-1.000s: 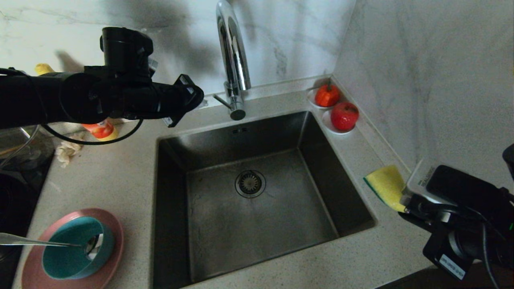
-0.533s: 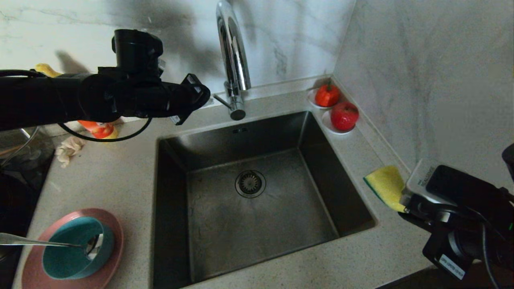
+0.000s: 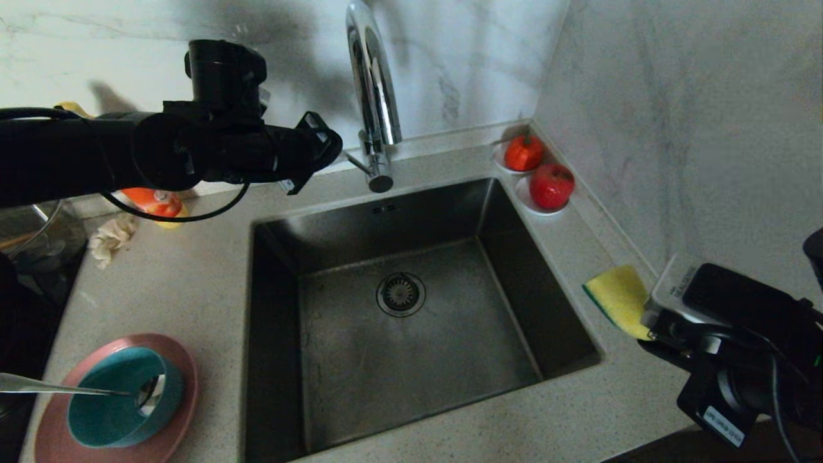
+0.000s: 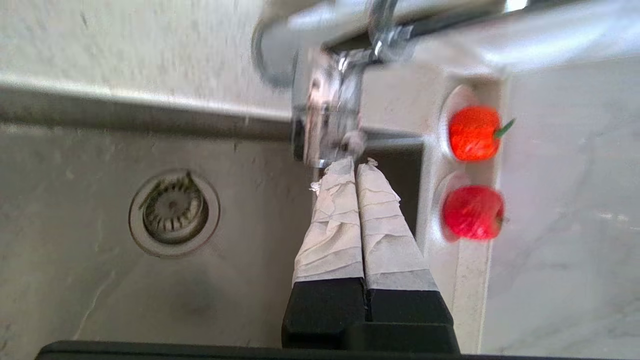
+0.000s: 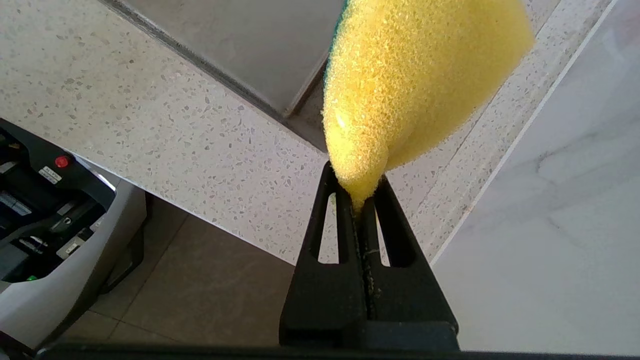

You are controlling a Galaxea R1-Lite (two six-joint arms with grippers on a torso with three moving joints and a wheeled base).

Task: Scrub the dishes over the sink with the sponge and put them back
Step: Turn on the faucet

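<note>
The speckled pale stone tabletop carries a large square stainless-steel sink with a round drain strainer, dry and empty as far as can be seen, and a tall chrome gooseneck tap at its back edge. At the tabletop's front left corner sits the wide flat pink plate, with the smaller teal round bowl on it and the slim silver metal spoon lying across the bowl. By my reading none has been scrubbed yet, so all the washing and returning remains. The left hand, its taped fingers pressed together and empty, hangs slanted with its tips just at the tap's base, perhaps to turn on the water. The right hand waits over the tabletop's right edge beside the sink, pinching a rectangular yellow foam sponge with a dark green scouring layer by one end.
</note>
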